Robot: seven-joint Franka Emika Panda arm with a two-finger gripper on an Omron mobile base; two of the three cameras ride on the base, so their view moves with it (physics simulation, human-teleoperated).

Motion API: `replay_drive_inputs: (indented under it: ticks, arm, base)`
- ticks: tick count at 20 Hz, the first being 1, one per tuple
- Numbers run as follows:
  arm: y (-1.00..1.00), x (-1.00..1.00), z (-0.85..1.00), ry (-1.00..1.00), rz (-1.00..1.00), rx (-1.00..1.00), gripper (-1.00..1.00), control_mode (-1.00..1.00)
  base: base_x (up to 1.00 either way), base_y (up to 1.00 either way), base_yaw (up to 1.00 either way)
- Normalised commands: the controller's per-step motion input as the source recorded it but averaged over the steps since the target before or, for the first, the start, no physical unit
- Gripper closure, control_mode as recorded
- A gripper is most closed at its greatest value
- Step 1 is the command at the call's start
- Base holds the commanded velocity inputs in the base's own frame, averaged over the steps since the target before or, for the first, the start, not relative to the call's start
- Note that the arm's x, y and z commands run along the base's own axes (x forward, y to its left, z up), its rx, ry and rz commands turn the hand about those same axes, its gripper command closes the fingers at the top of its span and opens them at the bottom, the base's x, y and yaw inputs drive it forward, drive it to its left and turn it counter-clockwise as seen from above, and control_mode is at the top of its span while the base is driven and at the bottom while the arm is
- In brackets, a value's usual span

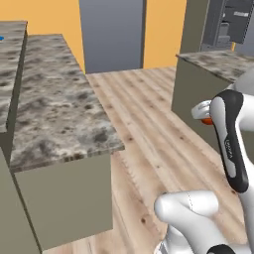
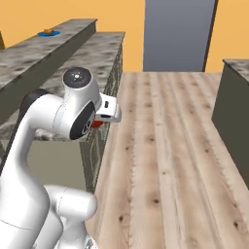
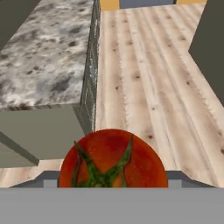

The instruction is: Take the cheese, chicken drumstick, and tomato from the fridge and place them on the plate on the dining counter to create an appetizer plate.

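The dining bench [image 2: 34, 53] runs along the left of the right base view, its raised marble top reaching back toward eleven o'clock. The nearer island bench [image 1: 54, 109] lies beside it, above the wood floor [image 2: 165, 146]. The plate [image 2: 48, 33] sits on the far end of the dining bench, at about eleven o'clock from the gripper [image 2: 99, 121] and well apart from it, with a small orange item [image 2: 48, 30] on it. The tomato [image 3: 113, 159] is clamped between the gripper's widely spread jaws. The hand view shows its green stem; the left base view shows a red sliver [image 1: 207, 120].
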Motion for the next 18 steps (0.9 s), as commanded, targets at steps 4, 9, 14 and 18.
replay_drive_inputs:
  ticks: [4,9,14,18]
  arm:
    - [0.0,0.0,0.0,0.0,0.0,0.0,1.0,1.0]
    - [0.0,0.0,0.0,0.0,0.0,0.0,1.0,1.0]
    - [0.0,0.0,0.0,0.0,0.0,0.0,1.0,1.0]
    - [0.0,0.0,0.0,0.0,0.0,0.0,1.0,1.0]
  base:
    - [-0.55,1.0,-0.05]
    - [-0.55,1.0,-0.06]
    - [-0.52,1.0,-0.06]
    - [-0.49,1.0,-0.05]
